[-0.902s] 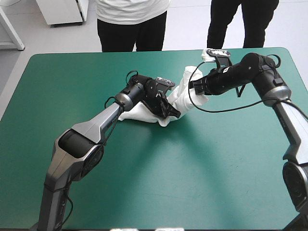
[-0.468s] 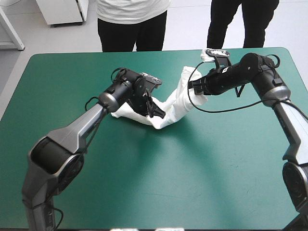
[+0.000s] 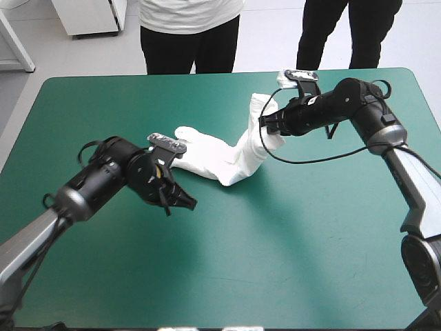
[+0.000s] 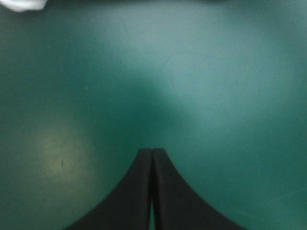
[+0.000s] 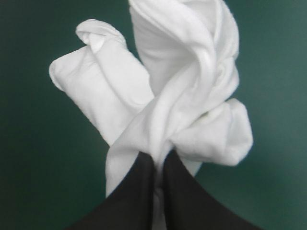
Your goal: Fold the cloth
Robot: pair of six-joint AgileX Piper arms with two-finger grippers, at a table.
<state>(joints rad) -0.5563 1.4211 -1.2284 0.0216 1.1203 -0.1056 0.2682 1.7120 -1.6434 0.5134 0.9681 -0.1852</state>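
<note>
From here: right hand (image 3: 264, 124) pinching T-shirt (image 3: 217, 157) end, holding it raised; bundle stretching lengthwise toward left hand (image 3: 188, 203) (clamped together, empty), hovering near free end over worktop (image 3: 289, 262).

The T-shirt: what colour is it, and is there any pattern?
The T-shirt is plain white, with no pattern visible. It shows best in the right wrist view.

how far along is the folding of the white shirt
Done: nothing yet; the white fabric T-shirt lies as a twisted, crumpled strand, no fold showing. In hand: the right claw is shut on one end, holding it up. The left claw is shut and empty over the teal-green table cover. Left: spread it flat, then fold.
</note>
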